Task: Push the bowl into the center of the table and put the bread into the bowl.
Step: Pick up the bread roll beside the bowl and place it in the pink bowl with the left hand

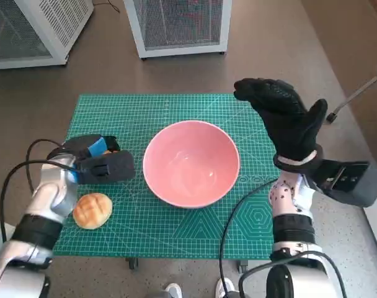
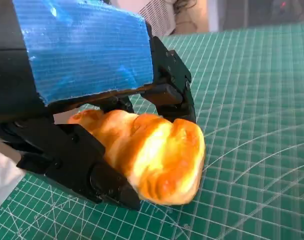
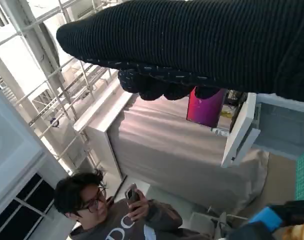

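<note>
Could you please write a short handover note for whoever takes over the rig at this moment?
Left hand: down on the green mat, fingers around the bread, which still looks to rest on the mat near the table's left side.
Right hand: raised above the table's right side, fingers apart, holding nothing.
Bowl: pink, upright, about at the mat's centre, empty.
Done: the bowl push, it seems.
Left: lift the bread and set it in the bowl.

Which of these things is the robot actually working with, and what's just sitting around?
For the job:
pink bowl
bread
left hand, its fingers around the bread
right hand, raised, holding nothing

Just around:
green mat
white cabinets
person with phone
</note>
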Motion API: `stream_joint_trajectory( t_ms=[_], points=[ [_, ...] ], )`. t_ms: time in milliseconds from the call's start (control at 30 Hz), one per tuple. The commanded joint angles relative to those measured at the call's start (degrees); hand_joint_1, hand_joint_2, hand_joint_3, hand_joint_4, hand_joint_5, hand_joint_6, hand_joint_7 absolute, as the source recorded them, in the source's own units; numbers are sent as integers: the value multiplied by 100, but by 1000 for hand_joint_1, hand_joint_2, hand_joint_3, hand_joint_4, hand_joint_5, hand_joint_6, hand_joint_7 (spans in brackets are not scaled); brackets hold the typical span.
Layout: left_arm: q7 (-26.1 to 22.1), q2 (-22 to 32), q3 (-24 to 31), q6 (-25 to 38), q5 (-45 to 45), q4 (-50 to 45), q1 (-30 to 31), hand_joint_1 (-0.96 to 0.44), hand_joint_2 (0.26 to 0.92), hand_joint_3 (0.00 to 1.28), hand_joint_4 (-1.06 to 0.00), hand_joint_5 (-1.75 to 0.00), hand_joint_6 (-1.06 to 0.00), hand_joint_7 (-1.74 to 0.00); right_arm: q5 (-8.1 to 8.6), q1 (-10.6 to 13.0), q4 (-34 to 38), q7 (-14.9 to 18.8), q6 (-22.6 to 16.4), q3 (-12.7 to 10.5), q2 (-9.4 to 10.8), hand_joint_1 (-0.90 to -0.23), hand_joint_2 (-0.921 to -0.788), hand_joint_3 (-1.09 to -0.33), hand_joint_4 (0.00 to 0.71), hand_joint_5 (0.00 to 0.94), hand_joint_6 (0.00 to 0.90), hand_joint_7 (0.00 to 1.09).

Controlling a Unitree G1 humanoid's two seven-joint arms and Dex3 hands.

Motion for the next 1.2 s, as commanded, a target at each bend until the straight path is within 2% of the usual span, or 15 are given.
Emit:
stream_joint_trajectory(
  t_ms=[33, 433, 633, 900, 1200],
  points=[
    [-56, 230, 375, 121, -115, -911, 175, 1, 920, 101, -609, -1216, -628, -1207, 23, 139, 50, -43, 54, 11, 51, -474, -921, -454, 385, 0, 585, 4],
    [-113, 210, 1078, 429, -113, -3409, 507, 2, 920, 70, -663, -1121, -645, -1225, 19, 126, 76, -46, 115, 12, 43, -474, -921, -450, 384, 1, 589, 5],
    [37, -83, 1050, 464, 58, -4228, 508, 2, 915, 49, -725, -1128, -655, -1141, 5, 130, 75, -54, 135, 16, 29, -477, -921, -446, 385, 1, 591, 5],
    [78, -472, 734, 75, 130, -4734, 475, 2, 913, 30, -752, -1107, -680, -1104, -3, 148, 60, -59, 153, 22, 7, -480, -921, -444, 388, 2, 596, 6],
    [-152, -754, 283, -574, 65, -4528, 242, 2, 919, 32, -707, -1165, -692, -1077, 4, 160, 9, -57, 194, 17, -39, -483, -921, -445, 389, 1, 598, 6]
  ],
)
